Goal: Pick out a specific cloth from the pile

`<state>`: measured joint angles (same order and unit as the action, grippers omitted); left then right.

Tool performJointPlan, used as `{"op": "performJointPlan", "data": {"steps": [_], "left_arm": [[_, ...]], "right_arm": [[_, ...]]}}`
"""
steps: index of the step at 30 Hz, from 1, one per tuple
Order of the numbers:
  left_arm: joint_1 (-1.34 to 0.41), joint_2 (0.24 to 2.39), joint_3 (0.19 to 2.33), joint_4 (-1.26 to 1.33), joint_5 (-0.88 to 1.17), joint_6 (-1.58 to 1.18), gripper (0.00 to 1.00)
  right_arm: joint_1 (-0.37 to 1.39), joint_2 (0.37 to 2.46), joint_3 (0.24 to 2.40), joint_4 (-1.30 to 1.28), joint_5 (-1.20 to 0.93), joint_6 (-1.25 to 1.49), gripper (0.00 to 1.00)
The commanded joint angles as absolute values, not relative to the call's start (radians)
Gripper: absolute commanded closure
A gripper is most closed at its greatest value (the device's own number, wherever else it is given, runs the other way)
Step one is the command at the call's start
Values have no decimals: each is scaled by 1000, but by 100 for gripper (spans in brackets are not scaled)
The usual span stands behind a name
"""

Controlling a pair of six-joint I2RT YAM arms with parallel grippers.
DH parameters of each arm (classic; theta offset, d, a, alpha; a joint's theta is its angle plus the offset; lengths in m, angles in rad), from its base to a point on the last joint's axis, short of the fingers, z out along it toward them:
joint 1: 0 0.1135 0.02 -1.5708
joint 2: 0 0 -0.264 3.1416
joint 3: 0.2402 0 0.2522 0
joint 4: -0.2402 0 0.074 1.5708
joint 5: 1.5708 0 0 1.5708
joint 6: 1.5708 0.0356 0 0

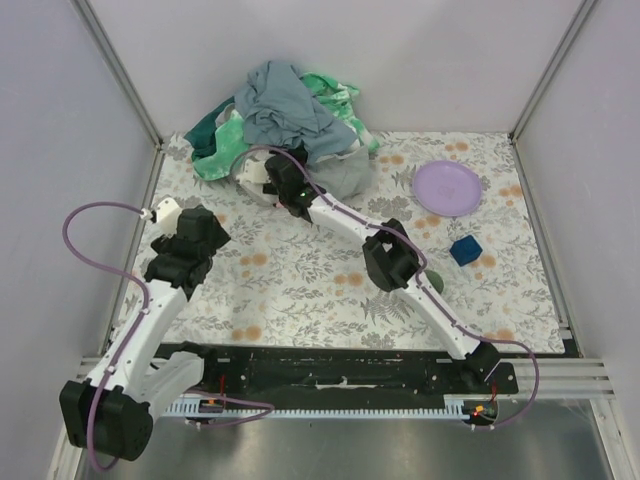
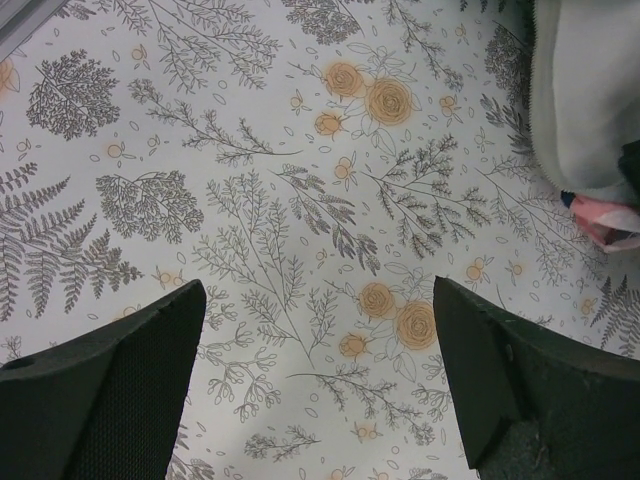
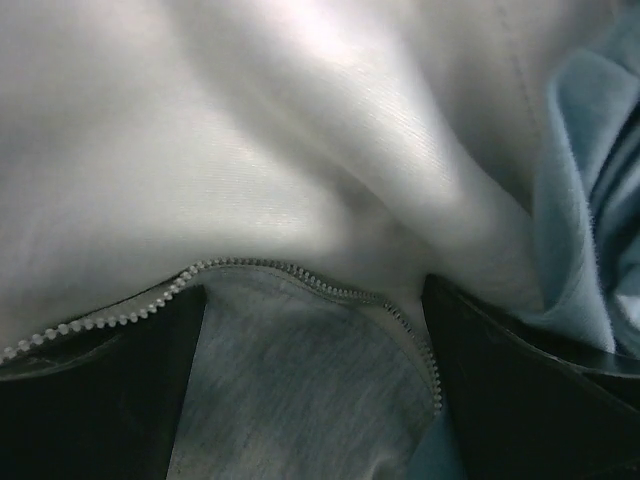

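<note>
Right wrist: smooth, zippered white fabric of the pile (image 3: 300, 130) is framed by the spread right gripper (image 3: 315, 290); left gripper (image 2: 318, 285) is spread too.

left arm (image 1: 140, 320) on left side, forearm angled forward, wrist bent down. left gripper (image 2: 318, 292) facing straight down, jaws spread wide. right arm (image 1: 340, 218) stretched diagonally forward-left, elbow mid-reach, wrist low. right gripper (image 3: 312, 300) jaws also wide apart.
</note>
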<state>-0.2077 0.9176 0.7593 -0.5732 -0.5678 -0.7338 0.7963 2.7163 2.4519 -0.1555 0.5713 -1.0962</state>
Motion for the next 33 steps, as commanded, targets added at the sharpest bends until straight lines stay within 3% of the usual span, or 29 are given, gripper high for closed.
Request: {"op": "performJointPlan", "data": {"steps": [1, 7, 12, 17, 24, 33], "left_arm": [[-199, 966, 818, -526, -588, -772, 2], [-199, 1063, 865, -459, -490, -749, 3], [-199, 1124, 879, -367, -382, -726, 3], [-199, 1181, 899, -327, -324, -719, 3], [-199, 1221, 917, -327, -278, -713, 3], [-199, 1247, 943, -229, -154, -703, 3]], "right_arm": [[632, 2682, 2614, 210, 562, -760, 2], [496, 2609, 2631, 236, 617, -218, 2], [450, 2597, 2593, 223, 675, -111, 2], [374, 2520, 2497, 71, 699, 173, 3], [347, 2493, 2485, -52, 638, 212, 5], [357, 2442, 2394, -44, 310, 219, 3]]}}
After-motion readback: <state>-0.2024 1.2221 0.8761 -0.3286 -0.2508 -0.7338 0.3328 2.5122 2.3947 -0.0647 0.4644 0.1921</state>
